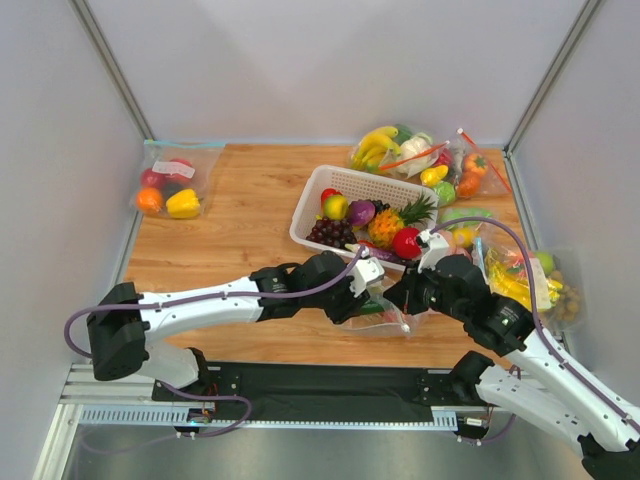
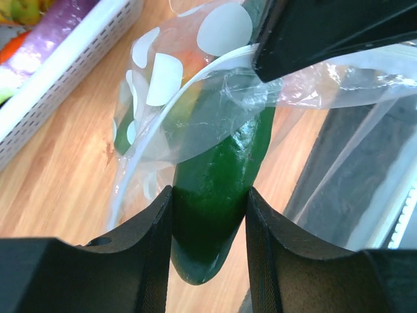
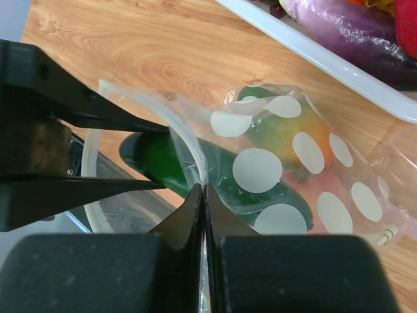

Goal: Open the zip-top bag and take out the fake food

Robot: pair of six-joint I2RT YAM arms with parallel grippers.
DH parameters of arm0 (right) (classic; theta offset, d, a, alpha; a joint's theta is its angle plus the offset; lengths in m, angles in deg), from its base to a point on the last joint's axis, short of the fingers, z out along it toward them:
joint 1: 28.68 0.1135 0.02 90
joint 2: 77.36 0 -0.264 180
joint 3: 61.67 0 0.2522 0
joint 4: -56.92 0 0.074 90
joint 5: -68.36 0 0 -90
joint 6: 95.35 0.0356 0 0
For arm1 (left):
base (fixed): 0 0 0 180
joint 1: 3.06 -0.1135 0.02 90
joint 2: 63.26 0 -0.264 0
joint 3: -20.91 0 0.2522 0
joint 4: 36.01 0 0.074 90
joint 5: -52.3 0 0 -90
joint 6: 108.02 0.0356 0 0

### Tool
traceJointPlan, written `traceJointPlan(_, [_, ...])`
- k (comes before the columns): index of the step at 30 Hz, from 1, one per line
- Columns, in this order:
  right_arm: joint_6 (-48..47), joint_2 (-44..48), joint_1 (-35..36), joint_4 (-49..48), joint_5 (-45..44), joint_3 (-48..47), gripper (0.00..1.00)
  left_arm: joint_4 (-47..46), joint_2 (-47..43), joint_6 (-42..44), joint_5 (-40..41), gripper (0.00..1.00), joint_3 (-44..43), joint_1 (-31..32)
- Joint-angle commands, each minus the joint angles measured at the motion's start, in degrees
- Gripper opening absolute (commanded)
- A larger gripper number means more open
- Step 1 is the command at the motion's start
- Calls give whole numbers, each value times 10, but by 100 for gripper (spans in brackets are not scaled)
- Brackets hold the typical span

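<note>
- The zip-top bag [image 3: 257, 171], just in front of the white basket [image 1: 350, 185], is open.
- The right pincer [image 3: 203, 195] pinches its rim; the left pincer [image 2: 210, 215] clamps the cucumber [image 2: 218, 163], partly out.
- The yellow fruit [image 3: 287, 130] is not yet removed.

No legible text or labels

— can i see the whole zip-top bag [image 1: 390, 322] from above?
— no, you get a sliver at lower centre; the left gripper [image 1: 378, 300] and right gripper [image 1: 402, 303] cover the rest.
— and inside it?
— the cucumber [image 2: 212, 215] has its upper end veiled by film; the yellow fruit [image 3: 287, 134] is a smear behind dots.
</note>
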Motion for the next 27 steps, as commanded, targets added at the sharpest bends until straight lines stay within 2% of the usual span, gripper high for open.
traceJointPlan(1, [-12,-4,-2,0,8,-18,0,17,-34,-7,2,17,-18,-2])
traceJointPlan(12, [-13,3,-2,11,-25,-18,0,92,-127,3,-1,17,-4,-3])
traceJointPlan(21, [-8,-5,-1,7,-51,-16,0,115,-220,9,-26,17,42,-3])
traceJointPlan(27, [-6,-6,-1,8,-48,-15,0,156,-243,10,21,17,37,-3])
